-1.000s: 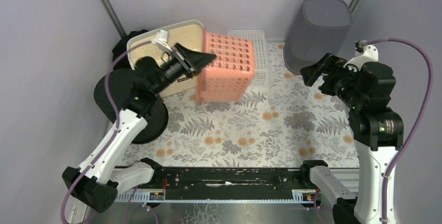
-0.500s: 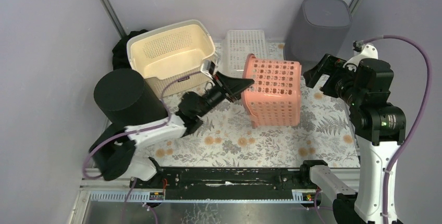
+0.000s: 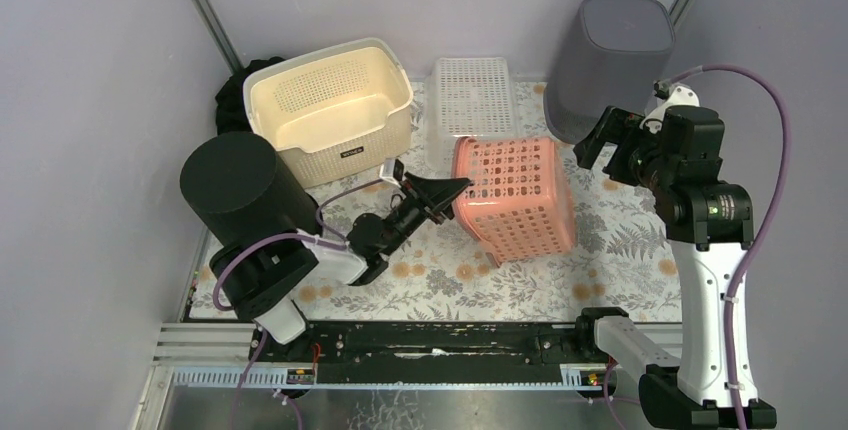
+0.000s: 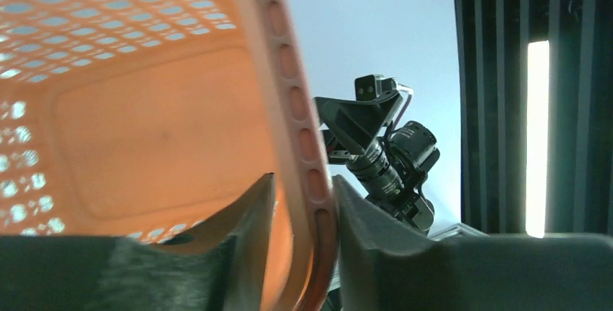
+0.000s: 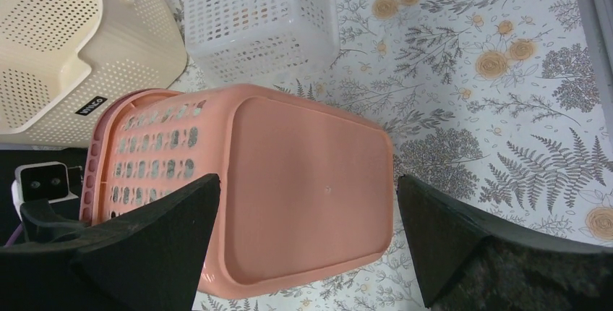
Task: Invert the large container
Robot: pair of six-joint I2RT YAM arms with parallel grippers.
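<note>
Task item: pink perforated plastic basket, mid-surface, just on the near side of the white basket.
Pose: tilted just past its side. The flat solid base faces mostly right, and the open mouth faces left and down. The left rim is raised, and the right-hand near edge is low by the surface.
Left tool: opening around the pink basket's left rim. The wrist view shows the slotted rim band between the two fingers, one inside the mouth and one outside.
Left arm: lies low and reaches in from the near left toward centre.
Right tool: jaws fully apart, holding nothing. It hangs above the right end of the pink basket, apart from it. Its wrist view looks down on the basket's base.
Surface: floral-patterned sheet, grey ferns and orange flowers.
Far left: cream perforated plastic basket with handles, upright, open side up.
Far centre: white lattice plastic basket, between the cream basket and the grey bin.
Far right: dark grey plastic bin, in the far right corner, just beyond the right tool.
Left edge: black cylinder, on the near side of the cream basket.
</note>
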